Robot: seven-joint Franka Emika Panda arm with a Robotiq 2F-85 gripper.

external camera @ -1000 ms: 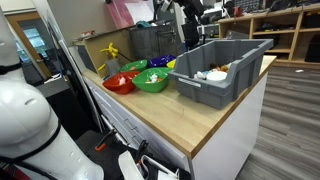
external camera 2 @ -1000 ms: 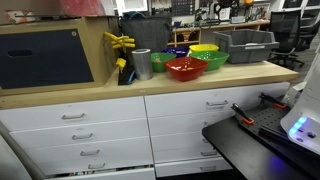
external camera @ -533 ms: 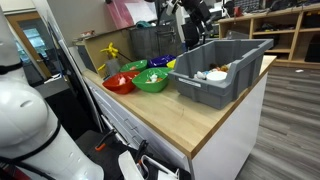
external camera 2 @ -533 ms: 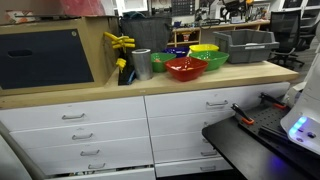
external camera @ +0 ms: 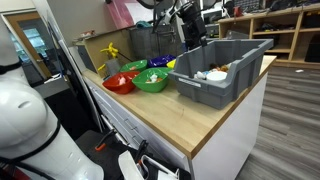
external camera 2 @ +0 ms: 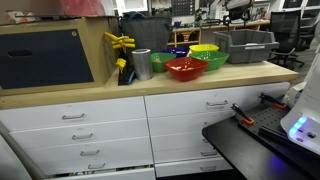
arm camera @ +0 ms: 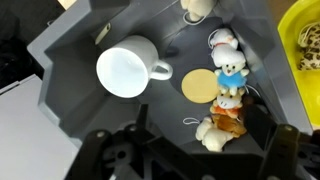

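My gripper (arm camera: pixel 198 145) is open and empty, its two dark fingers spread at the bottom of the wrist view. It hangs above a grey plastic bin (arm camera: pixel 60 75) (external camera: pixel 215 78), seen in both exterior views (external camera 2: pixel 245 42). In the bin lie a white mug (arm camera: pixel 125 68), a flat yellow disc (arm camera: pixel 199 87) and several small plush toys (arm camera: pixel 230 75), one tan and orange (arm camera: pixel 222 122) just under the fingers. In an exterior view the gripper (external camera: pixel 190 28) is over the bin's far end.
The bin stands on a wooden countertop (external camera: pixel 150 115) over white drawers (external camera 2: pixel 90 140). Beside it are a red bowl (external camera: pixel 119 84), a green bowl (external camera: pixel 152 80), a yellow bowl (external camera 2: pixel 203 48), a metal cup (external camera 2: pixel 142 64) and a black wire basket (external camera: pixel 150 42).
The arm has shifted slightly above the bin's far end. Nothing in the bin or on the counter has moved.
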